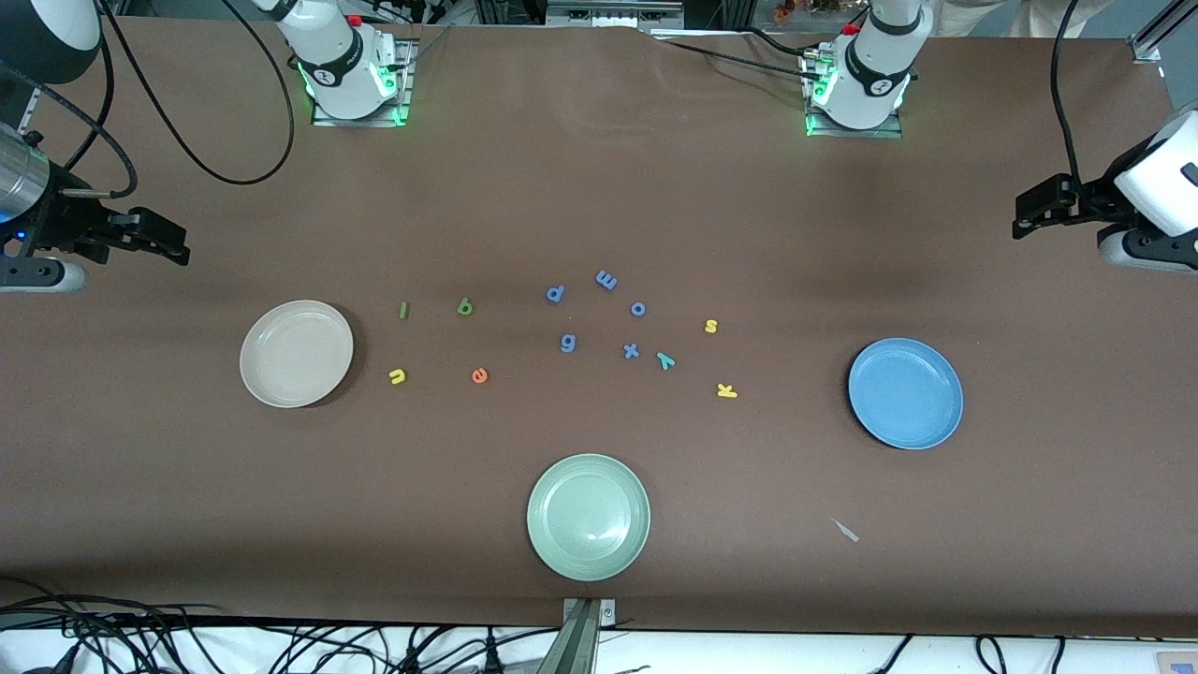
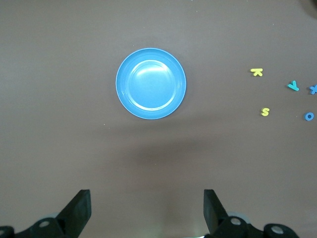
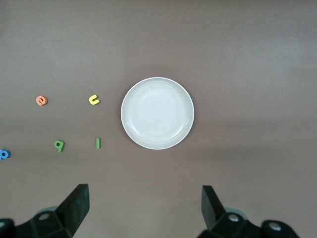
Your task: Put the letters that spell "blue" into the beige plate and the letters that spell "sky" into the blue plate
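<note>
A wide table (image 1: 599,187) covered in a matte brown sheet fills nearly the whole front view. The light on it is even, with a few soft darker patches toward the middle. Near the table's edge closest to the front camera lies a small pale scrap (image 1: 846,531). Below that edge runs a white floor strip (image 1: 281,651) strewn with tangled black cables (image 1: 140,637), and a grey metal bracket (image 1: 585,629) sits at the edge's midpoint. Along the table's farthest edge stands dark framing (image 1: 580,11).
</note>
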